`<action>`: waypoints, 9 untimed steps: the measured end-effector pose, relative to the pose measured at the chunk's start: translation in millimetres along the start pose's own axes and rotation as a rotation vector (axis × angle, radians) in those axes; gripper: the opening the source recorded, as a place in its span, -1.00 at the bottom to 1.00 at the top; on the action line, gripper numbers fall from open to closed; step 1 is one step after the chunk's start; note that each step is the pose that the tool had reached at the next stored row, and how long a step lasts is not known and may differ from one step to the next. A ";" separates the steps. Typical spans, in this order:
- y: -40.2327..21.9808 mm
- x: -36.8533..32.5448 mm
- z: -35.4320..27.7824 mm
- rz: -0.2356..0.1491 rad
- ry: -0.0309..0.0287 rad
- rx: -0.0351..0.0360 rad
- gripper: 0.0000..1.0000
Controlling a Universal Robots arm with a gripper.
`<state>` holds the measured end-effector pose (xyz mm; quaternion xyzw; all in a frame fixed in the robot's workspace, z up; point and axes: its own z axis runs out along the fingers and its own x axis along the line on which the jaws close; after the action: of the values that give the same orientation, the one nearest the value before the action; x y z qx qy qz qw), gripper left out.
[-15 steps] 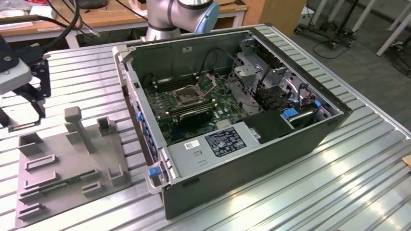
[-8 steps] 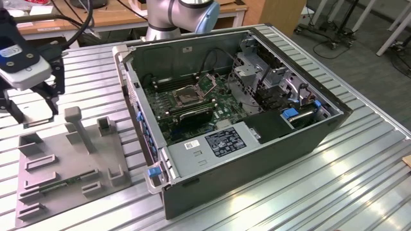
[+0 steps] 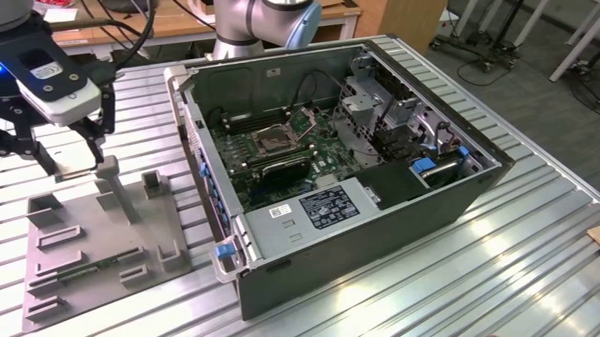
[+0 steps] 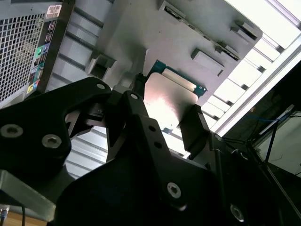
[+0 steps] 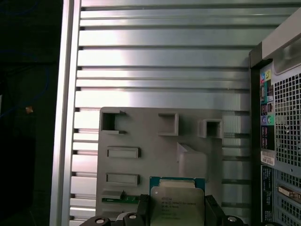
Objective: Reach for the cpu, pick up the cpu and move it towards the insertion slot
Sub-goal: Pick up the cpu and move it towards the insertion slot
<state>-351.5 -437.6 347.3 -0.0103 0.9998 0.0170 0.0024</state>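
1. Tool (image 5: pixel 178 215): in both wrist views its 2 black fingers (image 5: pixel 143 210) stand narrow, closed against opposite edges of the cpu (image 5: pixel 178 201). The chip is gripped flat, with its pale metal top and green border showing between them.

2. Location of the cpu: in the first wrist view it sits over the near edge of the grey fixture plate (image 5: pixel 155 155), just beside the green memory stick (image 5: pixel 120 200) lying in a recess of that plate. The second wrist view shows the cpu (image 4: pixel 169 101) from below the tool (image 4: pixel 167 109), with the plate behind it. Whether the chip is clear of the plate or touching it cannot be judged from these angles.

3. Exterior view: the tool (image 3: pixel 58 151) hangs over the far end of the fixture plate (image 3: pixel 94 246), at the exterior view's left. The open computer case (image 3: pixel 375 232) lies on the slatted metal surface (image 3: pixel 497 281) beside the plate.

4. Insertion slot (image 3: pixel 275 137): a square, dark-centred socket on the board inside the case, well apart from the tool and the held cpu.
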 end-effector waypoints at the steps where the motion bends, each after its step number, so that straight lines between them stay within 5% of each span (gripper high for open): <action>1: 0.0 -0.3 0.0 0.000 0.0000 0.0000 0.08; 9: 0.1 -0.4 -2.5 0.000 0.0003 0.0002 0.08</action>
<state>-351.1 -437.6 349.8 -0.0103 0.9998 0.0169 0.0022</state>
